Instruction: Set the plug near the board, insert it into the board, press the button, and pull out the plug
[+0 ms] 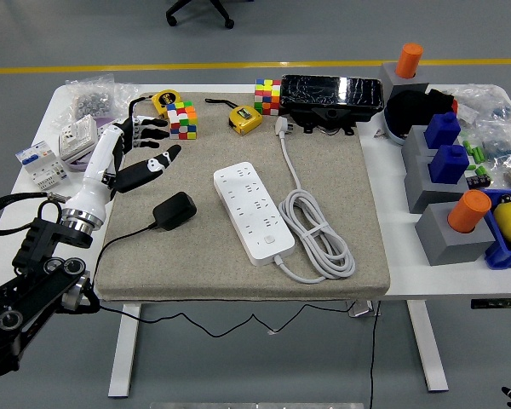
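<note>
Black fingers (149, 136) spread, empty, above plug (175, 210).

On the beige mat (341, 256), far edge, we count 2 colour cubes (184, 118) (267, 96), 2 yellow tape measures (163, 101) (245, 118), 1 black foil-wrapped box (330, 94). R side of table: grey blocks w/ orange cylinders (468, 210) (409, 60) and blue pieces (449, 162). L side: bagged parts (89, 98), white breaker units (41, 162).
</note>
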Controlling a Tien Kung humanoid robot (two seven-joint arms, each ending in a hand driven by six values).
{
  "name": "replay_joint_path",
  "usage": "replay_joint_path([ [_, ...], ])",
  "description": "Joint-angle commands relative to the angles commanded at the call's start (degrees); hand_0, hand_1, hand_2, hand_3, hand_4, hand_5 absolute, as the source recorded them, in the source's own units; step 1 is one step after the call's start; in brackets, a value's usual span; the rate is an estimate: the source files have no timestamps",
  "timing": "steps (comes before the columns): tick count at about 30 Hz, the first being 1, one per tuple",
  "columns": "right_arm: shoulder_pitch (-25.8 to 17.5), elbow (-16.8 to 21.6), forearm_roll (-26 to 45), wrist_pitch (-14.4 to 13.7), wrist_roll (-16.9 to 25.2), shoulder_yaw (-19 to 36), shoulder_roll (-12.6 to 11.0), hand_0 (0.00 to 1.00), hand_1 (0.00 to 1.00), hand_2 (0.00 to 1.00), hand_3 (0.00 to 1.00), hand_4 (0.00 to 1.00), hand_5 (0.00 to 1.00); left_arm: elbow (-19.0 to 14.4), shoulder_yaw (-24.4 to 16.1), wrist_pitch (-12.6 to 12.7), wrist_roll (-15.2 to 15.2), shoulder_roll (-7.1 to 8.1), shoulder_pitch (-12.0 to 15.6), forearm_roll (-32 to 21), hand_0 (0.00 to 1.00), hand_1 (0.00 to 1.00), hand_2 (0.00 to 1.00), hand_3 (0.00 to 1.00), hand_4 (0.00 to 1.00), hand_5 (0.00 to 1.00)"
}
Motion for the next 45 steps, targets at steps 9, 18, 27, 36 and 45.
replay_joint_path([
  [9, 0.4, -0.1, 0.2, 0.0, 0.1, -1.0, -0.6, 0.574, 0.632, 0.61, 0.539, 0.885, 0.419, -0.8, 0.5, -0.6, 1.0, 0.13, -0.7, 0.4, 0.529, 0.622, 0.561, 0.597, 0.802, 0.267],
  [18, 0.2, 0.0, 0.1, 0.0, 0.1, -1.1, -0.4, 0.575, 0.632, 0.61, 0.541, 0.884, 0.416, -1.4, 0.4, -0.8, 1.6, 0.28, 0.0, 0.6, 0.531, 0.624, 0.562, 0.598, 0.797, 0.273],
  [27, -0.3, -0.3, 0.1, 0.0, 0.1, -0.4, 0.1, 0.574, 0.631, 0.611, 0.541, 0.884, 0.416, -1.9, 0.1, -1.0, 2.2, -0.05, 0.6, 1.0, 0.53, 0.623, 0.564, 0.598, 0.796, 0.273],
  [36, -0.2, -0.2, 0.1, 0.0, 0.1, -0.2, 0.0, 0.573, 0.631, 0.611, 0.538, 0.885, 0.413, -2.3, 0.5, -1.3, 2.8, -0.03, 0.6, 1.1, 0.533, 0.624, 0.566, 0.599, 0.798, 0.279],
  [45, -0.2, -0.2, 0.2, 0.1, 0.0, 0.0, -0.1, 0.573, 0.631, 0.609, 0.539, 0.884, 0.412, -2.5, 1.2, -1.5, 3.5, -0.18, -0.2, 1.3, 0.534, 0.624, 0.567, 0.597, 0.798, 0.282],
])
